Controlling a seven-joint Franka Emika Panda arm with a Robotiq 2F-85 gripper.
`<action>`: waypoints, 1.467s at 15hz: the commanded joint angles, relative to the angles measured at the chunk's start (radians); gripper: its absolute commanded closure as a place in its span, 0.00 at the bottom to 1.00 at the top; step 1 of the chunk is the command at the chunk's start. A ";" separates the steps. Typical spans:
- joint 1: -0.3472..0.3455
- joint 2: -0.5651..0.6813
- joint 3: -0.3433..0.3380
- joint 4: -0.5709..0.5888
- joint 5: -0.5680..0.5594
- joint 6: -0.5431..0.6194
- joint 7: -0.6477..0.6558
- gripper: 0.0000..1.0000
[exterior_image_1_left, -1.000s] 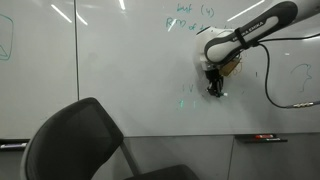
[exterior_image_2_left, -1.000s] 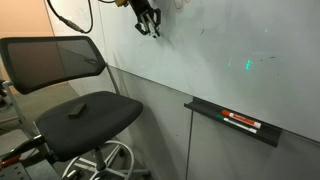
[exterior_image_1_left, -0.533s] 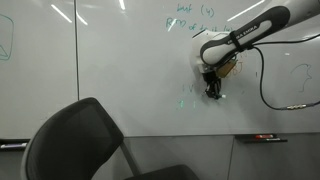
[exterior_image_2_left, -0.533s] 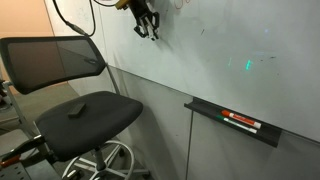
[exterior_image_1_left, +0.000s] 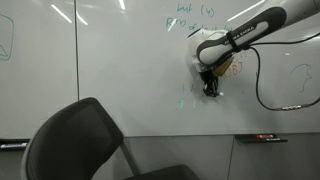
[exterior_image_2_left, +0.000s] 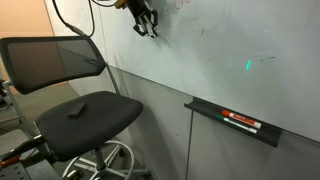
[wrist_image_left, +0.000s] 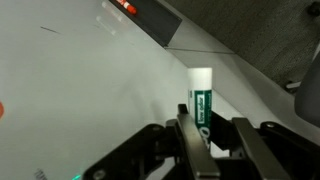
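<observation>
Gripper (exterior_image_1_left: 211, 90) sits at the whiteboard (exterior_image_1_left: 110, 70), upper right of centre in an exterior view; in another exterior view (exterior_image_2_left: 148, 27) it is at the top, left of centre. Your fingers are closed partway on a marker (wrist_image_left: 201, 98). In the wrist view the white barrel with its green label stands up between the two fingers (wrist_image_left: 188, 130). It lies tight against one finger, and contact on the other side is not clear. The marker's tip points at the board surface (wrist_image_left: 80, 90). You cannot tell from these views whether the tip touches.

Surroundings:
- Green writing (exterior_image_1_left: 190, 15) is on the board above the gripper, with fainter green strokes just left of it and lower. A separate green mark (exterior_image_2_left: 248, 65) lies well right of the gripper.
- A black cable (exterior_image_1_left: 262, 95) loops down from the arm on the right side, hanging in front of the board.
- A black mesh office chair (exterior_image_2_left: 70, 100) stands on the near left, below the gripper. Its backrest (exterior_image_1_left: 75, 140) fills the lower left foreground and blocks part of the board's lower edge from view.
- A dark tray (exterior_image_2_left: 210, 109) is fixed below the board, lower right and well apart from the gripper. It holds spare markers (exterior_image_2_left: 242, 122), one of them red. The same tray (exterior_image_1_left: 262, 138) appears small at lower right.

Nothing lies between the gripper and the board face.
</observation>
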 joint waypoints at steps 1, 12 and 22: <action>0.001 0.044 -0.014 0.074 -0.056 -0.004 -0.015 0.92; -0.001 0.042 -0.014 0.079 -0.159 -0.022 -0.005 0.93; 0.004 0.034 -0.008 0.085 -0.254 -0.037 -0.002 0.93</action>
